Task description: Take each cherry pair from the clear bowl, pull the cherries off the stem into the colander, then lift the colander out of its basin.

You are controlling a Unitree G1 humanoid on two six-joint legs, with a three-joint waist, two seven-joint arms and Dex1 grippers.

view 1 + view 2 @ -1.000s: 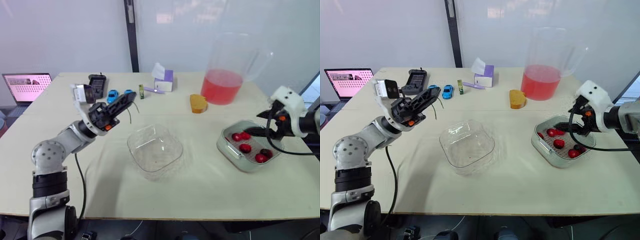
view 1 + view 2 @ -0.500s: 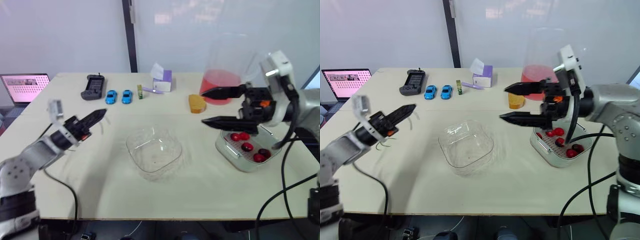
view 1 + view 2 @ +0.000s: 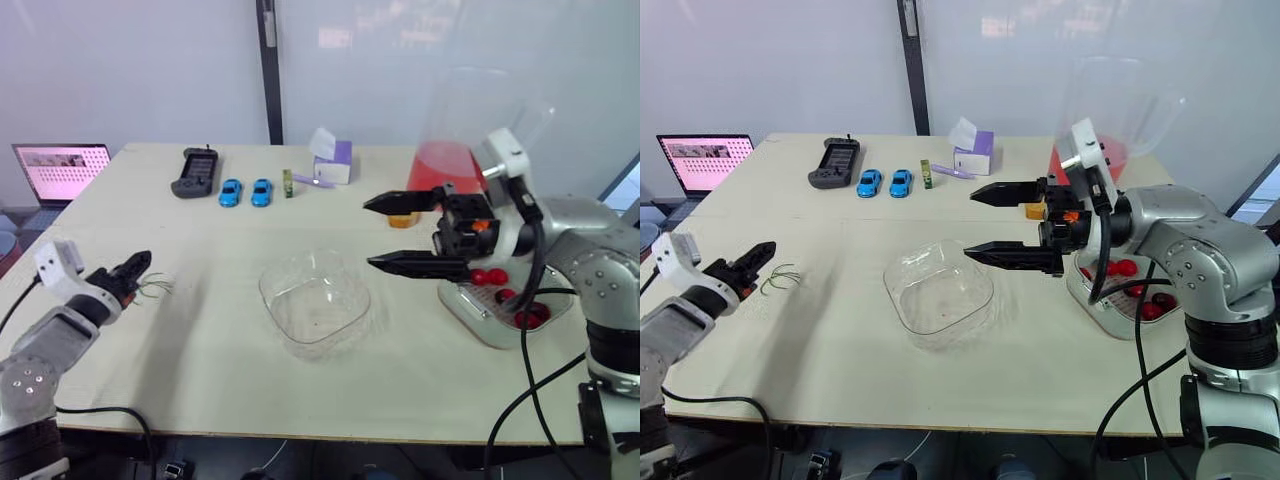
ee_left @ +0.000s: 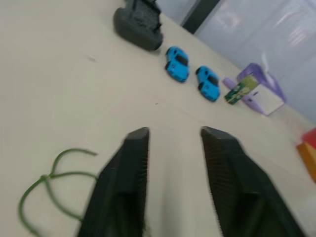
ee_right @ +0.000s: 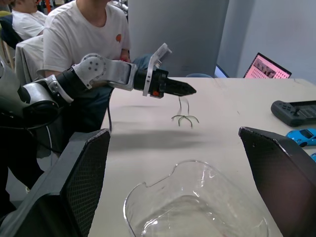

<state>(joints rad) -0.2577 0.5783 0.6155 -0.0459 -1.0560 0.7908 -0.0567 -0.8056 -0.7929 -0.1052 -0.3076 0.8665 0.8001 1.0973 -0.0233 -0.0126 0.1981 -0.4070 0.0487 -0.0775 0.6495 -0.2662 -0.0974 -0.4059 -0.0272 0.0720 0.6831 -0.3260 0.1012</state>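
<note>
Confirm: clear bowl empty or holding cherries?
Empty. The clear bowl shows a bare bottom; red cherries lie in the colander.

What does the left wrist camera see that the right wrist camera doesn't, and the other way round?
Left wrist view, not the right: the purple tissue box and the small green box beside it. Right wrist view, not the left: the clear bowl, a seated person in a white T-shirt and the open laptop. Both: the green stems lying on the table, the dark game controller and a blue toy car.
</note>
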